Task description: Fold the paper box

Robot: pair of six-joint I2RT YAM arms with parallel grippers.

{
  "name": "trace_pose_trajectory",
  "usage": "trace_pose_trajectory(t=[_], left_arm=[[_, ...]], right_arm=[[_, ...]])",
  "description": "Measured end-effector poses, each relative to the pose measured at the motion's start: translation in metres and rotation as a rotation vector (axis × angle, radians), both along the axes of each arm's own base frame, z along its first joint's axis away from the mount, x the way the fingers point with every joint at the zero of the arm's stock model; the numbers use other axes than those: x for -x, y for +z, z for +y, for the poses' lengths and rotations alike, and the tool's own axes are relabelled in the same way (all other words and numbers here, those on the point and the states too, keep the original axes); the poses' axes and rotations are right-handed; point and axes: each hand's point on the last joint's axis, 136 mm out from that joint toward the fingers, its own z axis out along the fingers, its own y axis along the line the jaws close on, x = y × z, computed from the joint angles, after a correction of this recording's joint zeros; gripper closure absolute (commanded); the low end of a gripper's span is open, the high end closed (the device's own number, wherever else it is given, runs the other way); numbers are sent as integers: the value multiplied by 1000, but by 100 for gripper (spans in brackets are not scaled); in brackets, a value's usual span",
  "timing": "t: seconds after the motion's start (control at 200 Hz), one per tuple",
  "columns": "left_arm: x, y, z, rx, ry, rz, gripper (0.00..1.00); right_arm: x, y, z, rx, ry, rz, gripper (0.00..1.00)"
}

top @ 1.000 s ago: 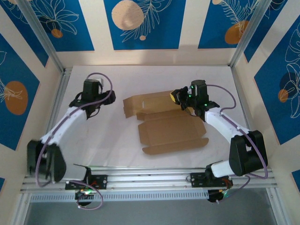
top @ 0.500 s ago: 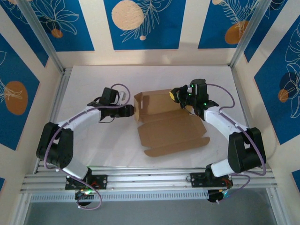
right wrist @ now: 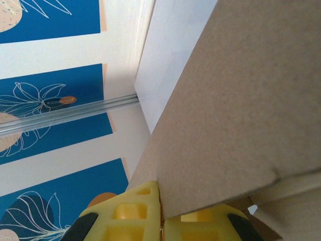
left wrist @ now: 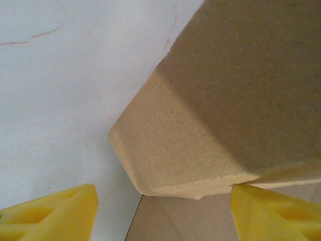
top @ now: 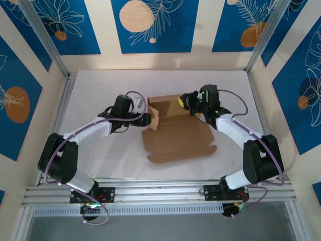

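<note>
Top external view is showing two arms reaching in from the near rail [top: 160,187] over the white surface [top: 100,85], each carrying one end effector. One paper box [top: 175,140], plain brown cardboard, is lying between the two end effectors. Its nearer part is resting flat as a creased sheet with a long flap running along the near edge. Its farther part is standing up as a wall, with a short side flap bending round at the left end.

The left end effector [top: 145,120] is sitting just left of that side flap with its jaws standing well apart. In the left wrist view its yellow fingers [left wrist: 55,216] are straddling the flap's cut corner, the right one lying just beside the cardboard's lower edge, and they are gripping nothing.

The right end effector [top: 186,103] is sitting at the wall's right end, clamping tight on the cardboard. The right wrist view is showing the sheet's edge pinched between its yellow fingers [right wrist: 135,211].

Beyond both end effectors, blue-and-cream patterned panels [top: 150,25] are closing off the back of the cell.
</note>
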Motion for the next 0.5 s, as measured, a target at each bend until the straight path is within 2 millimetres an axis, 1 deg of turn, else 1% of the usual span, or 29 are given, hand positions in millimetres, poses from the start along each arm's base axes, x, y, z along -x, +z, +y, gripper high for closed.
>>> trace_pose_trajectory(t=[0.145, 0.245, 0.345, 0.5], left_arm=[[-7, -5, 11, -58, 44, -41, 29], [-6, -12, 18, -100, 62, -68, 29], [-6, -17, 20, -131, 66, -96, 29], [-3, -23, 15, -167, 51, -156, 28]], right_arm=[[3, 0, 7, 7, 20, -7, 91], [7, -3, 11, 36, 33, -14, 91], [9, -7, 13, 71, 37, -20, 91], [14, -14, 19, 111, 40, -26, 90]])
